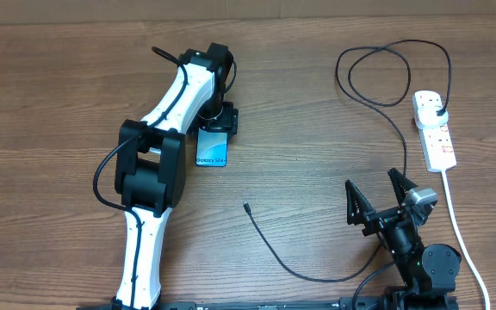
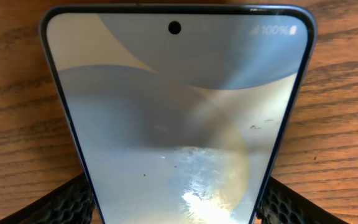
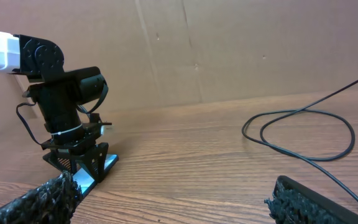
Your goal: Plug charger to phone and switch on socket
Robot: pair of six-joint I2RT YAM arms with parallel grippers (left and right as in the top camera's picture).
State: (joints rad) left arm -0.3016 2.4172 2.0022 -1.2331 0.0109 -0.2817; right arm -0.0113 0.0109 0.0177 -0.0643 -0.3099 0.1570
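Observation:
The phone (image 1: 212,151) lies flat on the wooden table, its light-blue screen lit. It fills the left wrist view (image 2: 179,112). My left gripper (image 1: 218,122) stands over its far end, with both fingers (image 2: 176,202) pressed against its long edges. The charger is a thin black cable (image 1: 274,254). Its connector tip (image 1: 245,206) lies loose on the table right of the phone. Its black plug (image 1: 437,109) sits in the socket (image 1: 435,129), a white power strip at the far right. My right gripper (image 1: 377,202) is open and empty near the front edge.
The strip's thick white cord (image 1: 461,228) runs down the right side past my right arm. The black cable loops (image 1: 386,73) at the back right and shows in the right wrist view (image 3: 303,134). A cardboard wall (image 3: 229,50) stands behind the table.

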